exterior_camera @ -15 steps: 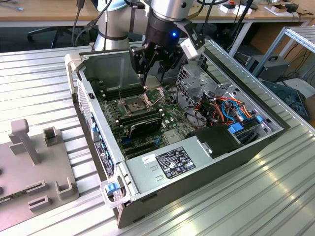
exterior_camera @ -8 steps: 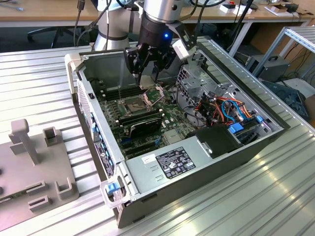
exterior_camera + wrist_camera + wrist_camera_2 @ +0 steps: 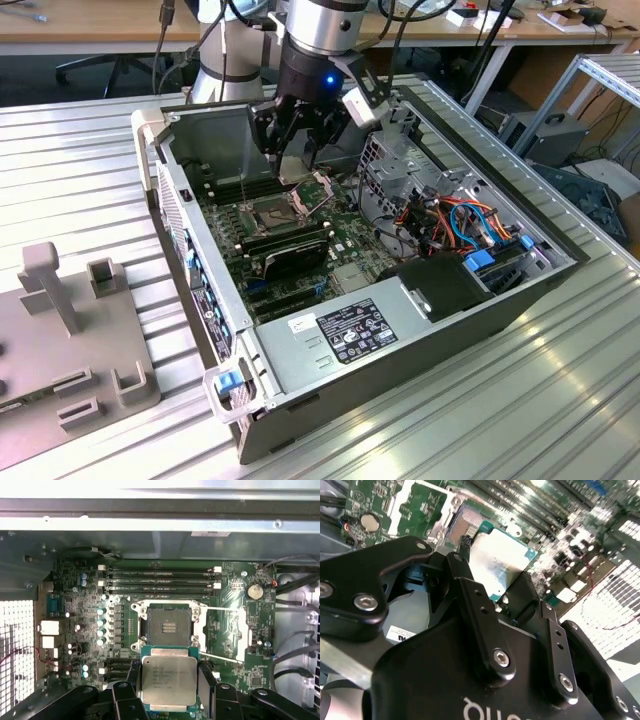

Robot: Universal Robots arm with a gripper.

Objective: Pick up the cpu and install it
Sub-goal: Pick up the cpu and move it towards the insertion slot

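My gripper [image 3: 298, 160] hangs inside the open computer case, just above the green motherboard [image 3: 345, 235]. It is shut on the cpu [image 3: 168, 680], a thin square chip with a silvery-grey face and a green rim. The black fingers [image 3: 206, 676] press on two opposite edges of the chip. In the second wrist view the cpu [image 3: 500, 560] sits tilted between the fingers [image 3: 462, 577]. The dark square socket [image 3: 169, 626] lies bare beside the held chip, and its hinged metal frame [image 3: 227, 632] is swung open to one side. In the exterior view the socket [image 3: 272, 212] sits below the gripper.
The case [image 3: 190, 250] lies on its side on a ribbed aluminium table [image 3: 520, 400]. A power supply [image 3: 350, 335] fills its near end, and a drive cage with coloured cables [image 3: 450, 215] stands at the exterior view's right. Memory slots [image 3: 160, 578] run beside the socket. A grey fixture [image 3: 70, 340] is at the left.
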